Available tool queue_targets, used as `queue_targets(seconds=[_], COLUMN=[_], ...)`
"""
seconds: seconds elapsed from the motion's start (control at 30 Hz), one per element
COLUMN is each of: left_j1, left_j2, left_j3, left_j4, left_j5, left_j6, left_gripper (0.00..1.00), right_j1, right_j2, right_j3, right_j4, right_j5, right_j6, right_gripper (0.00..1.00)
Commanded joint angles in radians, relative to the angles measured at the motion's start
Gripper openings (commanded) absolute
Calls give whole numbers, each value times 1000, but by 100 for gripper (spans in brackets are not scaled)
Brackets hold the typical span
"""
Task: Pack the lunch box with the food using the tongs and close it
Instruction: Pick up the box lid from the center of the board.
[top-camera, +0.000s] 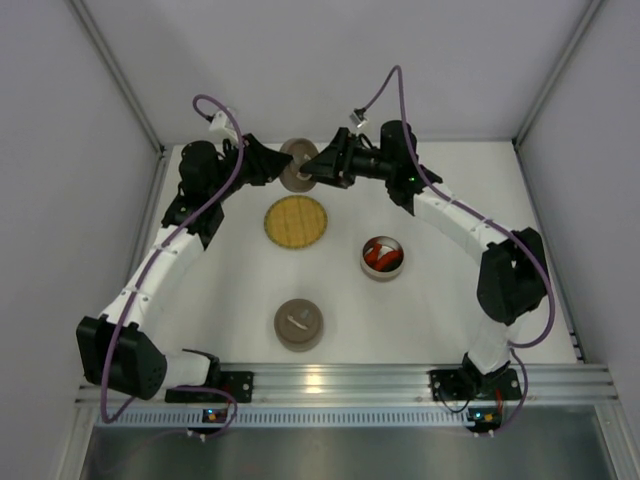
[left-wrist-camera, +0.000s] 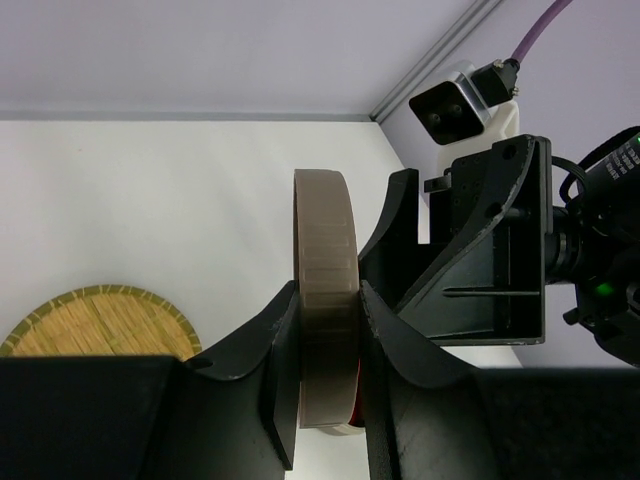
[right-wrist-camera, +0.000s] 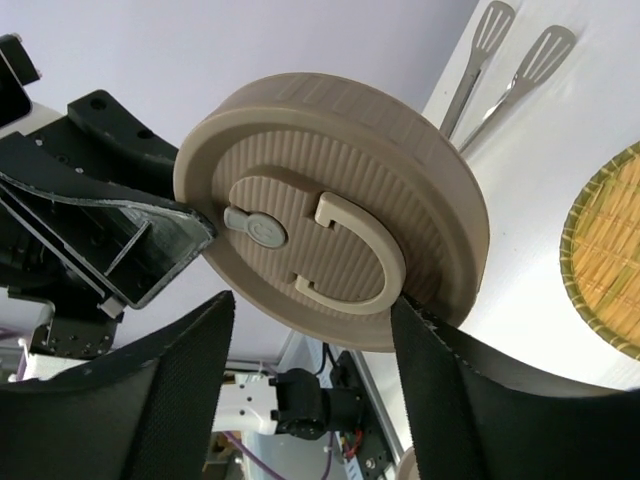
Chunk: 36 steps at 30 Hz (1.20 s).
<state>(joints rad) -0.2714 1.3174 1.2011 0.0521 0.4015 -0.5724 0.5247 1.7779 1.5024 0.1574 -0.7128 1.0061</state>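
Observation:
A round tan lunch box lid (right-wrist-camera: 330, 210) with a loop handle hangs on edge above the table's far side. My left gripper (left-wrist-camera: 327, 290) is shut on its rim (left-wrist-camera: 322, 220), one finger on each flat face. From the other side my right gripper (right-wrist-camera: 310, 305) stands open in front of the lid's flat face; one finger (right-wrist-camera: 430, 350) is close to the loop handle, the other (right-wrist-camera: 190, 350) stands apart. From above, the left gripper (top-camera: 280, 165) and the right gripper (top-camera: 312, 168) meet at the lid (top-camera: 297, 163). Red-orange food lies in the open lunch box (top-camera: 382, 257). The silver tongs (right-wrist-camera: 500, 60) lie beyond the lid.
A yellow woven plate (top-camera: 297, 221) sits mid-table, just in front of both grippers. Another round tan container (top-camera: 299, 325) with a pale piece on it stands near the front edge. Grey walls close off the back and both sides.

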Motion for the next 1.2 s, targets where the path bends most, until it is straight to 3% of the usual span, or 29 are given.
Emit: queue_targets(seconds=[0.0, 0.17, 0.5, 0.8, 0.93, 0.97, 1.07, 1.17], left_j1=[-9, -9, -20, -25, -23, -23, -25, -25], left_j2=[-4, -4, 5, 11, 11, 13, 17, 22], left_j3=[-23, -18, -2, 3, 35, 49, 55, 51], left_j4=[-9, -35, -109, -87, -103, -112, -120, -118], left_j5=[5, -26, -90, -81, -101, -107, -121, -128], left_j6=[5, 28, 101, 88, 97, 103, 102, 94], left_gripper=[0, 0, 0, 0, 0, 0, 0, 0], right_j1=[11, 12, 11, 9, 3, 1, 3, 6], right_j2=[-87, -92, -104, -109, -136, -141, -143, -130], right_j3=[13, 12, 22, 25, 28, 30, 33, 50], right_j4=[237, 251, 261, 226, -2, -104, -186, -217], right_j5=[-60, -68, -80, -73, 41, 112, 186, 231], right_j6=[32, 28, 15, -7, -151, -170, -189, -170], right_gripper=[59, 45, 36, 37, 42, 50, 57, 58])
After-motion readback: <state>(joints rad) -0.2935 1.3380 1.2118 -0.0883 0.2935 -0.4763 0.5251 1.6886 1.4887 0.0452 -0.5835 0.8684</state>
